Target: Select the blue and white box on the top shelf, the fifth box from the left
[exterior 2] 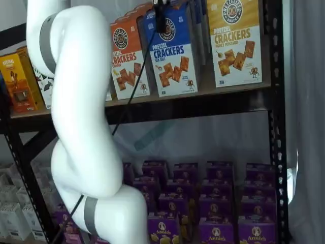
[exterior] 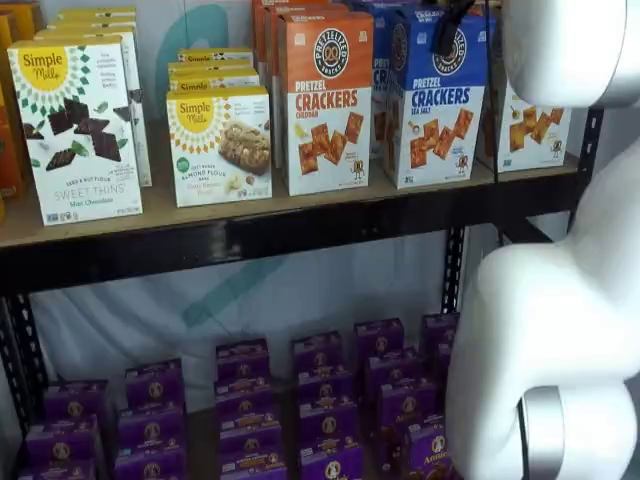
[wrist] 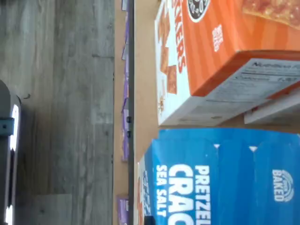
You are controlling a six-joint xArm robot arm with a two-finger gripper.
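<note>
**One suction tip above the blue carton: the approach step**

One dark suction tool hangs from the top edge in both shelf views, a cable beside it, seen side-on; whether the suction is on or off I cannot tell. No box is plainly held.

Directly at 6 o'clock from that tool stands the tall blue and white box marked "PRETZEL CRACKERS SEA SALT", upright at the front of the tan wood-board top shelf. The tool overlaps its blue upper half in a shelf view; contact cannot be judged. The wrist view shows the carton's blue top close under the camera.

At 9 o'clock of the blue carton sits the same-sized orange and white cheddar cracker box, just beside it. At 3 o'clock stands the yellow-topped cracker box, a little apart. Farther toward 9 o'clock are the white Simple Mills boxes. Below, at 6 o'clock, small purple boxes fill the lower level.

By my reading the task is at the approach stage: the hand is lined up over the right carton, but the grasp is not yet confirmed. The next move calls for pressing the tool tip to the blue carton's upper front without nudging the orange neighbour, then applying suction and drawing it forward over the black front rail.
</note>
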